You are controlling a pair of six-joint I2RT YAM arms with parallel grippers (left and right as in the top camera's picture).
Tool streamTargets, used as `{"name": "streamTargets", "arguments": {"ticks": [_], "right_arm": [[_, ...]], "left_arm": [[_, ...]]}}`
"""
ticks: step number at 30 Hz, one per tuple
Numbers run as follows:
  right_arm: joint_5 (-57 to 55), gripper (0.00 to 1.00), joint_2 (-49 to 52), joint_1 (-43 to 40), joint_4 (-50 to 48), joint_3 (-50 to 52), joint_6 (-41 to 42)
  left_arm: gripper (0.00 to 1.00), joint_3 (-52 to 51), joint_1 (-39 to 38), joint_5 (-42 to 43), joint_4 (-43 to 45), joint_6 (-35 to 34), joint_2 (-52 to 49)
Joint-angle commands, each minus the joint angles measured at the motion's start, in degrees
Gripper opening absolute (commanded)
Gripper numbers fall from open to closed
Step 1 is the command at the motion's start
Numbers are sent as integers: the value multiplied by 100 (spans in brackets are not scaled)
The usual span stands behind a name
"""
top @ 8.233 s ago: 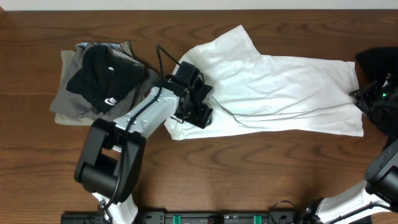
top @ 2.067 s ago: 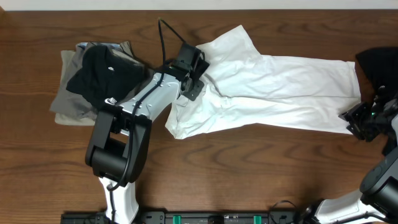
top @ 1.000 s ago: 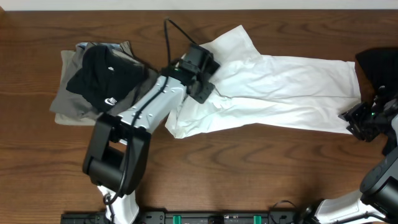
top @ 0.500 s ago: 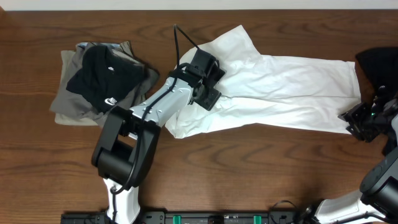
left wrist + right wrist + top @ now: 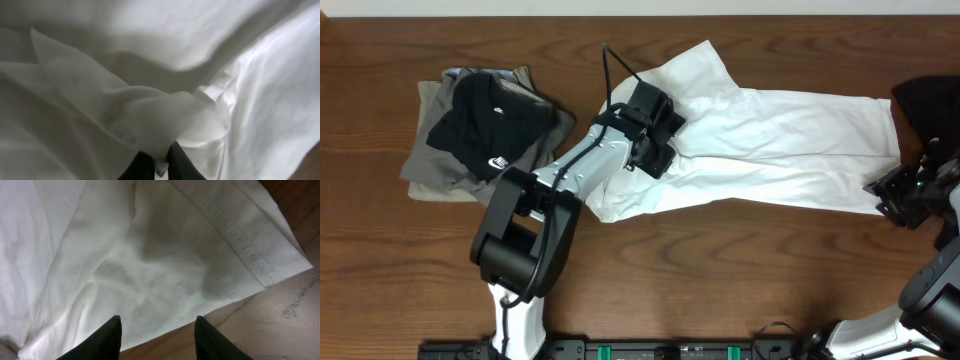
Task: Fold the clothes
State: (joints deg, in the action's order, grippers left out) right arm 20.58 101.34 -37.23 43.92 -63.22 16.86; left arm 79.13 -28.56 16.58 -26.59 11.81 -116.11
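Note:
A large white T-shirt (image 5: 770, 140) lies spread lengthwise across the middle and right of the wooden table (image 5: 720, 280). My left gripper (image 5: 655, 135) sits on the shirt's left part and is shut on a pinched fold of white cloth (image 5: 165, 125). My right gripper (image 5: 900, 195) hovers at the shirt's lower right corner, open, its fingertips (image 5: 112, 335) straddling the hem (image 5: 235, 230) and bare wood, with nothing between them.
A stack of folded clothes, black on grey and khaki (image 5: 480, 130), lies at the left of the table. A black garment (image 5: 930, 100) sits at the right edge.
The left gripper slid toward the table's far edge along the shirt's left part and closed on a fold of the cloth. The right arm has moved to the shirt's lower right corner.

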Motion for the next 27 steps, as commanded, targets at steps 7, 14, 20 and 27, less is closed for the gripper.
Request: {"name": "streamTargets", "arguments": {"ticks": [7, 14, 20, 27], "right_arm": [[-17, 46, -57, 50, 15, 2, -107], [-20, 46, -57, 50, 9, 2, -107], [-17, 46, -57, 50, 24, 2, -107], [-17, 48, -57, 50, 79, 2, -111]], "left_arm": [[9, 107, -223, 468, 413, 94, 400], [11, 103, -356, 350, 1099, 273, 334], [78, 98, -352, 114, 1064, 267, 166], [96, 105, -264, -844, 387, -42, 568]]}}
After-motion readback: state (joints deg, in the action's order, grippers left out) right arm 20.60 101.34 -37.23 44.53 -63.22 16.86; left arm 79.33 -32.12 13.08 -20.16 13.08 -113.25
